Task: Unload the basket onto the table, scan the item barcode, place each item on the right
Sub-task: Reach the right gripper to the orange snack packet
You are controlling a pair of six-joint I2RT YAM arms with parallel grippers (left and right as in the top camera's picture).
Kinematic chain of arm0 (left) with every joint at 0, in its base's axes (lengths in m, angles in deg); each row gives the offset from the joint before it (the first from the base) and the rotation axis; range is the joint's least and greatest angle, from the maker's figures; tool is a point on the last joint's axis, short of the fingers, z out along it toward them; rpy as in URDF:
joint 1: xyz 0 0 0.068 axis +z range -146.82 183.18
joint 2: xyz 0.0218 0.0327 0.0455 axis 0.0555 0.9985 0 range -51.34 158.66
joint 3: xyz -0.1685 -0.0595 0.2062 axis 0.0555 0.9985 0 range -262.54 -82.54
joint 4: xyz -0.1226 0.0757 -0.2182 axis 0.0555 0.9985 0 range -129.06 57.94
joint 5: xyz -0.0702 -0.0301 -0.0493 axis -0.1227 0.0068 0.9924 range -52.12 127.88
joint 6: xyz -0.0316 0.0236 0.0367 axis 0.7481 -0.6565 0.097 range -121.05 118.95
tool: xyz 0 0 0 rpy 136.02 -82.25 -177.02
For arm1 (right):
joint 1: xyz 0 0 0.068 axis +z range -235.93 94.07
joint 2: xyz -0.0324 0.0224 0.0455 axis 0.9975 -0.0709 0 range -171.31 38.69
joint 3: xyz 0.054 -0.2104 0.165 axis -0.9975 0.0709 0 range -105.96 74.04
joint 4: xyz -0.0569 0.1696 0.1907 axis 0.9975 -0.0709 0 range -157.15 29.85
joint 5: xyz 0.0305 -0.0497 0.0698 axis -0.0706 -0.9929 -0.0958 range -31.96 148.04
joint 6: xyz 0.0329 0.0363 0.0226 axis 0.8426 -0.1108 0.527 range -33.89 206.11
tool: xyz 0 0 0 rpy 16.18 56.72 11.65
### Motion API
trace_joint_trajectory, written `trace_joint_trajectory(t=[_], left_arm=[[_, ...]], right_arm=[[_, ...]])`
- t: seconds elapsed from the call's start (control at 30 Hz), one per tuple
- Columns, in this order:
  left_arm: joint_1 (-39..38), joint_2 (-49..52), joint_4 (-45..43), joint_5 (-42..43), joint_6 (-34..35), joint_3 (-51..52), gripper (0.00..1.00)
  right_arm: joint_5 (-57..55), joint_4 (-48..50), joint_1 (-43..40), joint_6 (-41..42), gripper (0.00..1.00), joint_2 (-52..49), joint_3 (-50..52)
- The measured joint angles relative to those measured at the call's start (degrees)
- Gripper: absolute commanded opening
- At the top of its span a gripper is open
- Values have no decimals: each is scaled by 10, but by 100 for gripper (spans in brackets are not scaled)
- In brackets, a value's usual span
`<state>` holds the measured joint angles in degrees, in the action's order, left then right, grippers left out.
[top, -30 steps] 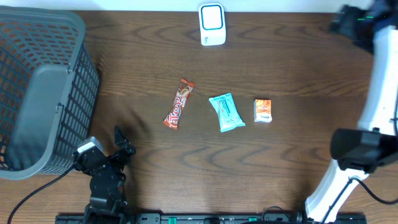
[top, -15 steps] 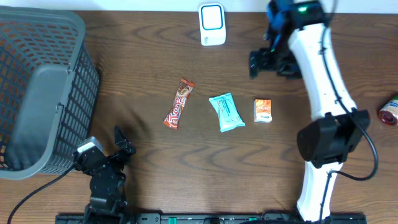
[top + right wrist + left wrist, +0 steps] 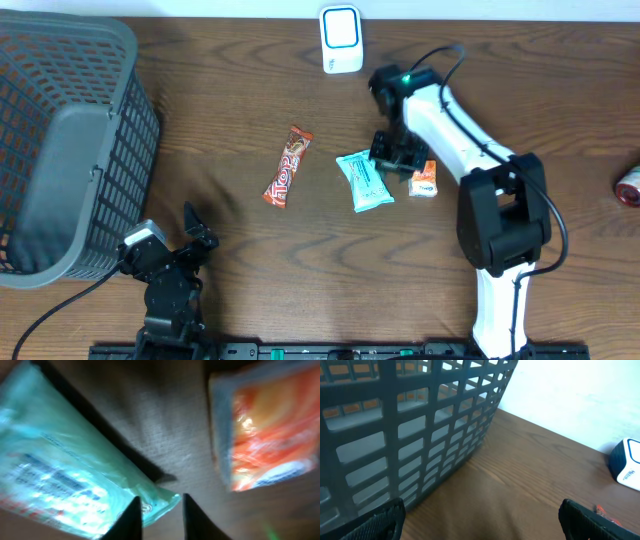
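The grey basket (image 3: 130, 140) stands left, with the left gripper's (image 3: 480, 516) jaws wide beside it. The right gripper's (image 3: 159, 510) jaws are narrow, straddling the teal packet's (image 3: 364, 180) corner.

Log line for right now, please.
Right end effector: straddling corner of teal plastic packet, grip unclear | left end effector: open, idle

White right arm (image 3: 452, 118), black joints, green light.

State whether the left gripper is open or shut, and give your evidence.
Open. In the left wrist view the left gripper shows its fingers at opposite frame edges, only table between them.
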<state>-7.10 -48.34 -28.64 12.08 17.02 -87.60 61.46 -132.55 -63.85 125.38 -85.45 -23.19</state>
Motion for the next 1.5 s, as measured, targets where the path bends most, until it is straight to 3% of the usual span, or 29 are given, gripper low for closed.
trace_joint_trajectory(t=[0.37, 0.87, 1.17, 1.5], left_arm=[[0, 0, 0, 0, 0, 0, 98], [0, 0, 0, 0, 0, 0, 98], [0, 0, 0, 0, 0, 0, 98], [0, 0, 0, 0, 0, 0, 98]], right_arm=[[50, -7, -2, -30, 1, -1, 23], [-167, -56, -66, -51, 5, 23, 15], [-194, -18, -79, -54, 5, 23, 34], [-158, 44, -79, -54, 1, 23, 123]])
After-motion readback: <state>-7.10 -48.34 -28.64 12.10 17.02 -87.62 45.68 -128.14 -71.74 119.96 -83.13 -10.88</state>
